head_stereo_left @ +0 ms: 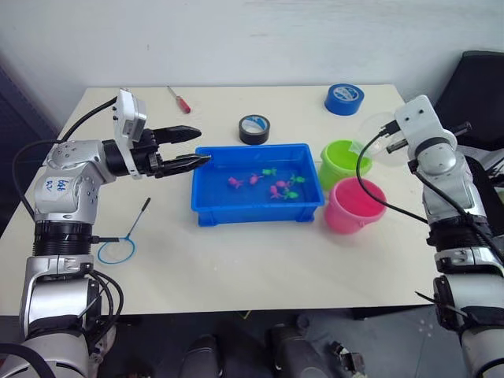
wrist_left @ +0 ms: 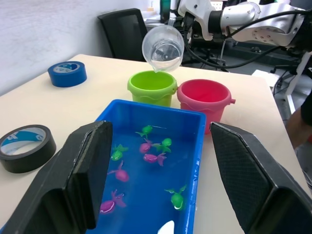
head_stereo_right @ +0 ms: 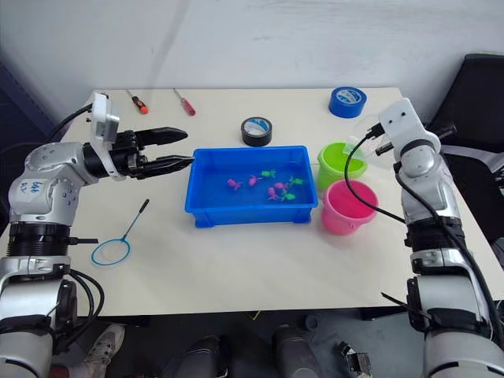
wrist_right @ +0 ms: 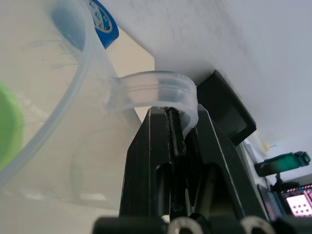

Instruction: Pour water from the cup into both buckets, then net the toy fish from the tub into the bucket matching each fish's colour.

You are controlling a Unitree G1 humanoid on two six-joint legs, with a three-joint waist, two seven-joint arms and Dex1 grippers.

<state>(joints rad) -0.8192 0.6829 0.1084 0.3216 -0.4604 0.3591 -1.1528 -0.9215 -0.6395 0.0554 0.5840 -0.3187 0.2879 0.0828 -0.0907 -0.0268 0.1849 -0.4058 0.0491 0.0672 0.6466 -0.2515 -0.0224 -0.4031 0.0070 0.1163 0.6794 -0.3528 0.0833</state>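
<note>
I have the right gripper (wrist_right: 176,127) clamped on the handle of the clear plastic cup with the pouring lip (wrist_left: 163,48), which is tipped over the lime green round plastic bucket (head_stereo_left: 345,161); the pink round plastic bucket (head_stereo_left: 355,205) stands just beside it, nearer me. Both buckets sit against the right end of the shallow bright blue rectangular tub (head_stereo_left: 206,213), and inside it I count several tiny pink and green toy fish (head_stereo_left: 279,187) lying in the water. My left gripper (head_stereo_left: 194,147) hovers at the tub's left end with its two black fingers (wrist_left: 83,175) spread wide apart, holding nothing. The small round net with the light blue hoop and thin handle (head_stereo_left: 118,248) lies flat on the beige table (head_stereo_left: 236,268), near my left arm and well clear of the tub. Behind the tub I see a black tape roll (head_stereo_left: 254,129), a blue tape roll (head_stereo_left: 344,98) further right, and a red-handled screwdriver (head_stereo_left: 179,99).
</note>
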